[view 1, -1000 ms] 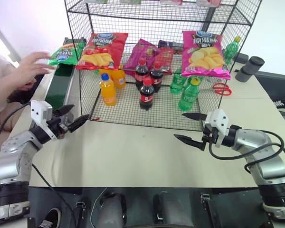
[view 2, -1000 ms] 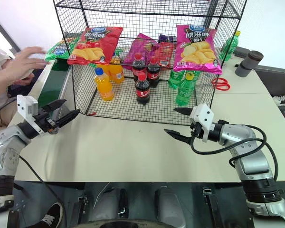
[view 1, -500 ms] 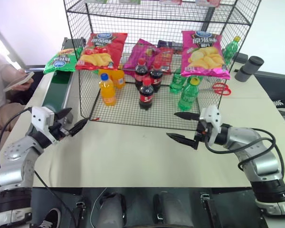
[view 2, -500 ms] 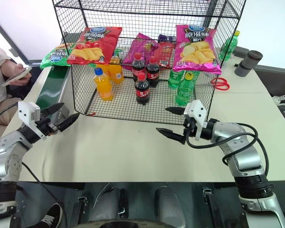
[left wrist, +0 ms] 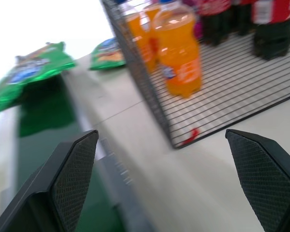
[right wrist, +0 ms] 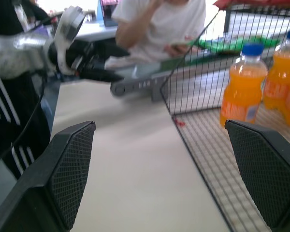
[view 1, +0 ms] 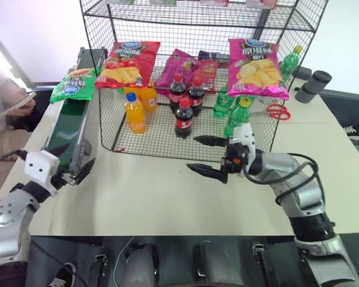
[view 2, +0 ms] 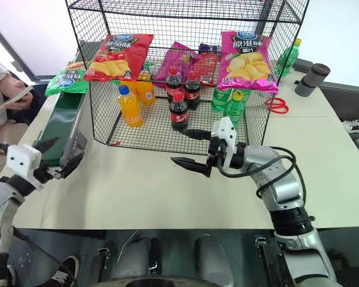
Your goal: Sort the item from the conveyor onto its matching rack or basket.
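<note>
On the conveyor [view 1: 69, 119], your green chip bag [view 1: 73, 85] lies at the far end beside the rack [view 1: 167, 36]; both your left gripper [view 1: 72, 160] and right gripper [view 1: 206, 155] have jaws apart, empty.

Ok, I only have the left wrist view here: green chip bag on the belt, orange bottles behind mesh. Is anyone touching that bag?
Observer: No. The person's hand is off to the side of the conveyor, clear of the green chip bag.
Operator: Where's the right gripper?
Observer: The right gripper is open and empty, above the table in front of the rack, pointing toward the robot's left.
Operator: Which chip bags are on the rack?
Observer: A red chip bag and a pink chip bag sit at its front.
</note>
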Controlling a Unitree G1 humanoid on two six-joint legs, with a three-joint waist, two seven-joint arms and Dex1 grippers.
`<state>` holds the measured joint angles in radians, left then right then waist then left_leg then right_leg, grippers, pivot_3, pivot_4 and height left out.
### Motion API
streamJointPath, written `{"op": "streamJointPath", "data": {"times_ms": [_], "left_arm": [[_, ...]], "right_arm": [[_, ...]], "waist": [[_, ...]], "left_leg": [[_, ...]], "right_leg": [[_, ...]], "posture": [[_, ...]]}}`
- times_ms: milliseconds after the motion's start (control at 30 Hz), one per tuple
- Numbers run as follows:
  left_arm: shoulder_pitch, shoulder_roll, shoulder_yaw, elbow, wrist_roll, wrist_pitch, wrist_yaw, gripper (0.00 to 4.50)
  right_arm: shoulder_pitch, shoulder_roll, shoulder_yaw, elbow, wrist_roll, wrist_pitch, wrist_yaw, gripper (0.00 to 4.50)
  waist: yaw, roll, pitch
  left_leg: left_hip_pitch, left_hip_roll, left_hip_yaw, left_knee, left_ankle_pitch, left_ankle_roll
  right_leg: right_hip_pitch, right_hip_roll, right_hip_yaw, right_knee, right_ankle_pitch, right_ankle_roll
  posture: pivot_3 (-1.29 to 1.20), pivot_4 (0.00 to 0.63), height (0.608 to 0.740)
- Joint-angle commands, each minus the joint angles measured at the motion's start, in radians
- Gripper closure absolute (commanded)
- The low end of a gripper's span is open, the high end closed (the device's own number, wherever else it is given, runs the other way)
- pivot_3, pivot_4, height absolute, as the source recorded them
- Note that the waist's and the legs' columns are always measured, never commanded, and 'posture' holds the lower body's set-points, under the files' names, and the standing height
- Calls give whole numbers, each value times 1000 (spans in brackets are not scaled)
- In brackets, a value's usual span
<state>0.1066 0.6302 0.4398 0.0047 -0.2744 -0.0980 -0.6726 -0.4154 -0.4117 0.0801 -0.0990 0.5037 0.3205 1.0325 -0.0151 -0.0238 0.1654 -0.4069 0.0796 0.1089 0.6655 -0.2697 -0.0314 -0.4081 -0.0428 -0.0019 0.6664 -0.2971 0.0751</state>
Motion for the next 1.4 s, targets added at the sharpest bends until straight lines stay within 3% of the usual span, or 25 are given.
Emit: {"op": "streamJointPath", "data": {"times_ms": [33, 300, 600, 967, 1400], "left_arm": [[53, 27, 53, -23, 66, -93, 35, 0], [117, 113, 84, 115, 345, -353, 228, 0], [175, 210, 54, 139, 706, -456, 491, 0], [182, 229, 35, 128, 800, -409, 587, 0], [210, 222, 17, 102, 791, -370, 596, 0]], "right_arm": [[-37, 30, -1, 36, -1, -69, 29, 24], [-38, 50, 1, 57, 35, -77, 103, 24], [-23, 53, 10, 63, -13, -111, 79, 24], [-9, 55, 27, 44, -27, -108, 67, 24], [-22, 61, 35, 51, -44, -122, 63, 24]], "waist": [[0, 0, 0], [1, 0, 0], [0, 0, 0], [-3, 0, 0], [-2, 0, 0]], "left_leg": [[0, 0, 0, 0, 0, 0], [0, 1, 1, 0, 0, 0], [0, 2, 3, -2, 0, 0], [0, 3, 4, -2, 0, 0], [0, 3, 4, -2, 0, 0]], "right_leg": [[0, 0, 0, 0, 0, 0], [0, -1, -1, 0, 0, 0], [-1, -2, -1, 0, 0, 0], [-2, -3, -1, 0, 0, 0], [-2, -3, -1, 0, 0, 0]], "posture": [[0, 150, 740], [0, 150, 740], [0, 150, 740], [0, 150, 740], [0, 150, 740]]}}
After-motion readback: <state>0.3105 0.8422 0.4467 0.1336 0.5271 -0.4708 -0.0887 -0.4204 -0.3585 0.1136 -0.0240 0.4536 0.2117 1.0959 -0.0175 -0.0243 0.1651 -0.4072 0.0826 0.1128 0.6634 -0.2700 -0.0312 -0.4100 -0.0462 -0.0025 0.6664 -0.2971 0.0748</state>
